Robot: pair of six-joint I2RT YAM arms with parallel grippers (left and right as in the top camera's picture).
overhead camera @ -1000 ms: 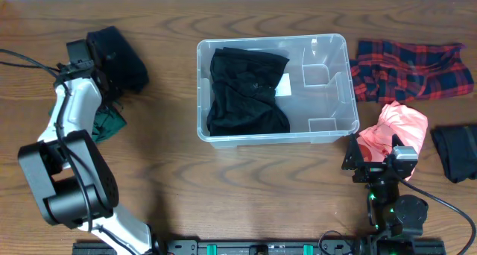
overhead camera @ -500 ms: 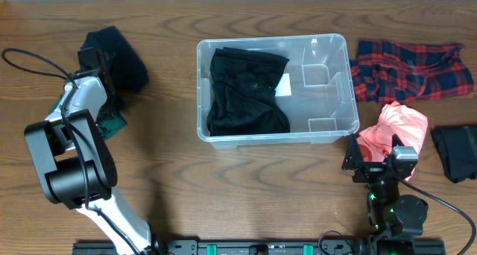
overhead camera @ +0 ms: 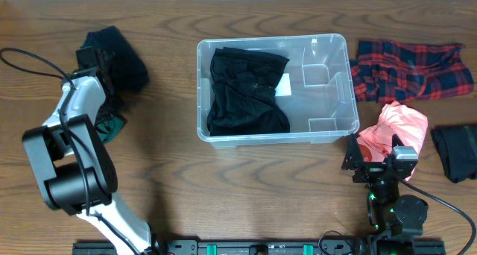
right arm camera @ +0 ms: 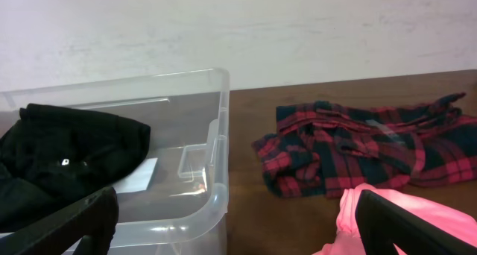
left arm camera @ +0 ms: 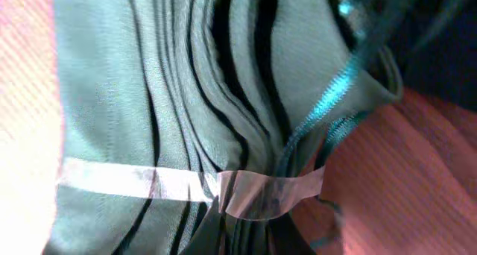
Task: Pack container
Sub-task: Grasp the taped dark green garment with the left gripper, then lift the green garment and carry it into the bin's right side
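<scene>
The clear container stands at the table's middle, with a black garment in its left half; the right wrist view shows its near corner. My left gripper is down on a folded green garment at the far left. The left wrist view is filled by that green garment, and its folds bunch at the bottom centre, where the jaws are shut on them. My right gripper rests open near the front right, nothing between its fingers.
A black garment lies beside the left arm. A red plaid shirt lies right of the container, a pink garment just ahead of the right gripper, and a dark garment at the right edge.
My left gripper has closed on the green garment and the left arm has shifted slightly. The right arm has not moved.
</scene>
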